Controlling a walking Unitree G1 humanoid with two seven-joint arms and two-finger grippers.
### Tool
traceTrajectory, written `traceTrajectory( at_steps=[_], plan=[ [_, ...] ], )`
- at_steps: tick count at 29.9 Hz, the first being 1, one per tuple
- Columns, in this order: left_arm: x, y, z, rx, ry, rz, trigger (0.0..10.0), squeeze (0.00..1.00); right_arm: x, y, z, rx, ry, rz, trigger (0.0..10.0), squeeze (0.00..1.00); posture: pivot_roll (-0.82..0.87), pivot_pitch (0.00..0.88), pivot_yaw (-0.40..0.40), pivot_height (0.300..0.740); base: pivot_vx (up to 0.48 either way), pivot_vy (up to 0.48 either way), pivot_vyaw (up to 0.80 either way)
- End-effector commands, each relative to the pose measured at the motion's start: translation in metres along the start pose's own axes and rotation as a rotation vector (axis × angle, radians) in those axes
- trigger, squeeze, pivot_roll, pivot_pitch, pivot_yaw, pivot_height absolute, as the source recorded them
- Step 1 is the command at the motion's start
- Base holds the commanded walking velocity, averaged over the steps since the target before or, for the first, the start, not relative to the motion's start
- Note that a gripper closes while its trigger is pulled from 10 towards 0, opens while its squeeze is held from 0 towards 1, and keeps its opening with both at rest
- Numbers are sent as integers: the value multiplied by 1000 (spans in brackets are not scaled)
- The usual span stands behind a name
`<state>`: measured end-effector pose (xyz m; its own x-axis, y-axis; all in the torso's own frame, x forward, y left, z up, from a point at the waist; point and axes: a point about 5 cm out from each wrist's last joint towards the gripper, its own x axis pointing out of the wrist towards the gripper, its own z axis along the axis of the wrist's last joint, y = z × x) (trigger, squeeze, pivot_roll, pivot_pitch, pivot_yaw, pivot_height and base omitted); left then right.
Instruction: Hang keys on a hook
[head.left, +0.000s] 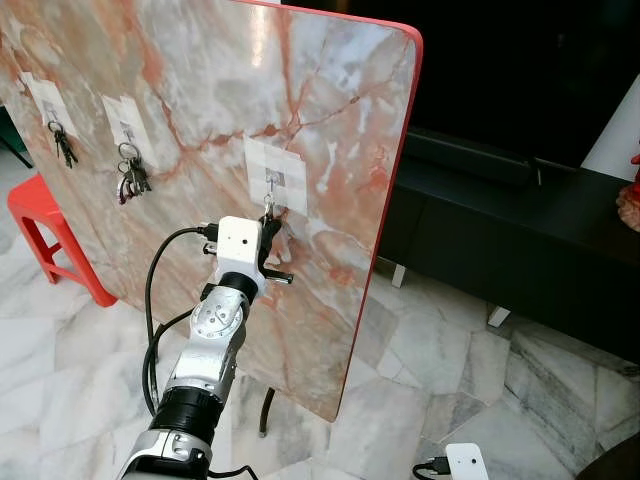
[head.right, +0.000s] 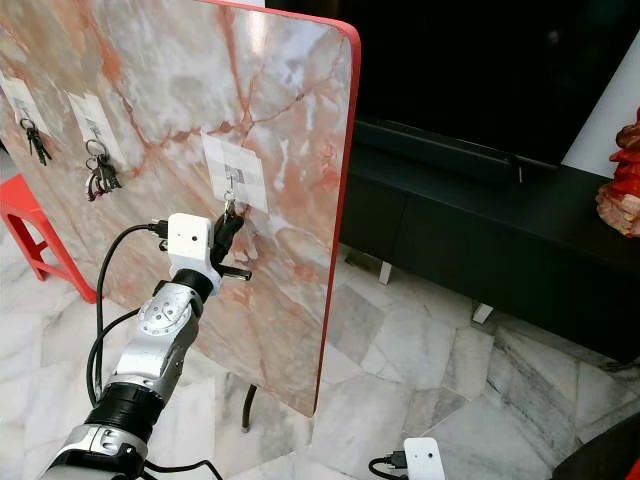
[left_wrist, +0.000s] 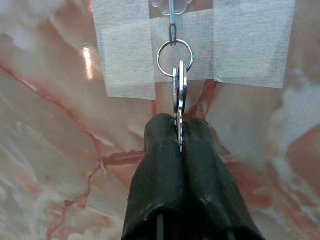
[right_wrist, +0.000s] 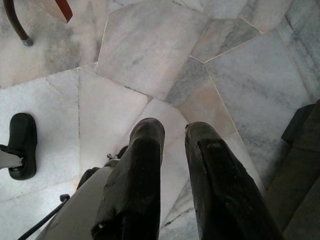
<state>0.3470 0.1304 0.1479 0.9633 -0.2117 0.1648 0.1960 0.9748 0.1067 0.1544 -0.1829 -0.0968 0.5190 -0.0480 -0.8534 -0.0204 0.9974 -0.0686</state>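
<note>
1. Marble-look board (head.left: 200, 90) w/ red rim stands upright on the stone floor (head.left: 450, 380); three white tape patches run across its face, each w/ a small hook.
2. Left pincer (head.left: 270, 228) is raised to the patch nearest the board's right edge, fingers (left_wrist: 165, 165) pressed together on a set of keys (left_wrist: 180, 100) (blades pinched edge-on between the tips).
3. Key ring (left_wrist: 174, 56) hangs from the hook (left_wrist: 172, 27) at that patch; in the left wrist view the ring is threaded onto the metal hook end, keys dangling straight down into the pincer.
4. Two other key sets already hang on the board: one bunch (head.left: 131, 175) on the middle patch, another (head.left: 62, 143) on the patch toward the left edge.
5. Red stool (head.left: 45, 225) sits by the board's lower left corner; dark low cabinet (head.left: 520, 240) behind, on the right.
6. Right pincer (right_wrist: 172, 150) hangs low over the floor, fingers a little apart, holding nothing.
</note>
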Motion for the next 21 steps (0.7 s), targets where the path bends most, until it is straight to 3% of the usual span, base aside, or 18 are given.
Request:
traceTrajectory(
  at_steps=[1,2,3,21],
  plan=[
    [-2,-3,0,18,-1,-14,10000,749,0,-3,0,-9,1,-7,10000,0,-5,0,-62,740,0,0,0],
    [-2,-3,0,18,-2,-13,10000,749,0,-3,0,-9,1,-7,10000,0,-5,0,-62,740,0,0,0],
    [-2,-3,0,12,-1,-10,10000,1000,0,-3,0,-9,1,-7,10000,0,-6,0,-61,740,0,0,0],
    [-11,3,-3,-19,-11,-1,10000,1000,0,-2,0,-6,1,-5,10000,0,-6,0,-60,740,0,0,0]
  ],
)
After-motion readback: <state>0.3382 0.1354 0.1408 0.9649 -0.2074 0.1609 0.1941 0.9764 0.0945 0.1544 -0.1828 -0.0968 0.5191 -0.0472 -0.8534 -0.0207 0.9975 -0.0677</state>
